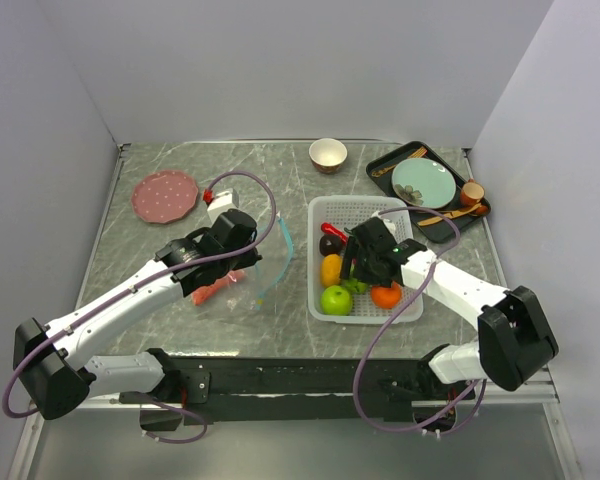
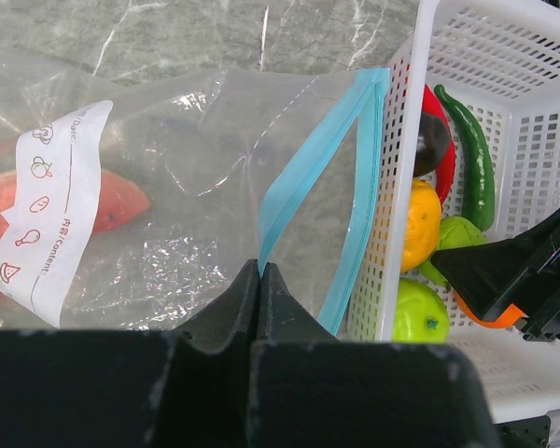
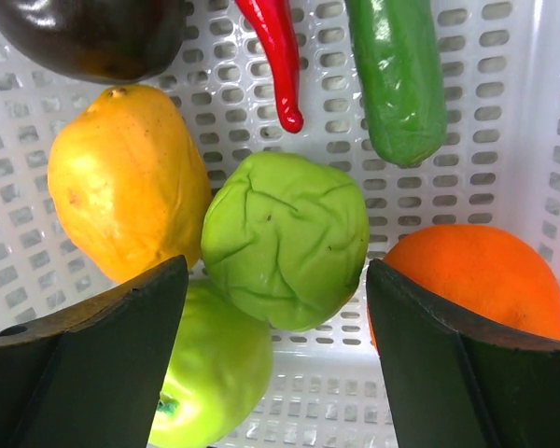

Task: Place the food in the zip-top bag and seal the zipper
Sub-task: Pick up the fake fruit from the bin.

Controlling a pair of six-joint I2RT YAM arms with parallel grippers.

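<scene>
The green vegetable (image 3: 285, 238) is to be centred between the parted jaws of the right gripper (image 3: 275, 280); the left gripper (image 2: 259, 273) is clamped on the bag (image 2: 168, 187).

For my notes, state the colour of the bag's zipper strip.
The zipper is teal-blue, clearest in the left wrist view.

Your robot, body parts as they stand:
- left arm (image 1: 130, 295): stretched forward and toward the middle from its base, wrist tipped down.
- left gripper (image 2: 259, 280): jaws pressed together, pinching the edge of the zip-top bag (image 2: 168, 187).
- right arm (image 1: 460, 290): bent at the elbow, forearm reaching in toward the middle.
- right gripper (image 3: 275, 275): you have it pointing down, jaws spread wide, gripping nothing.
</scene>
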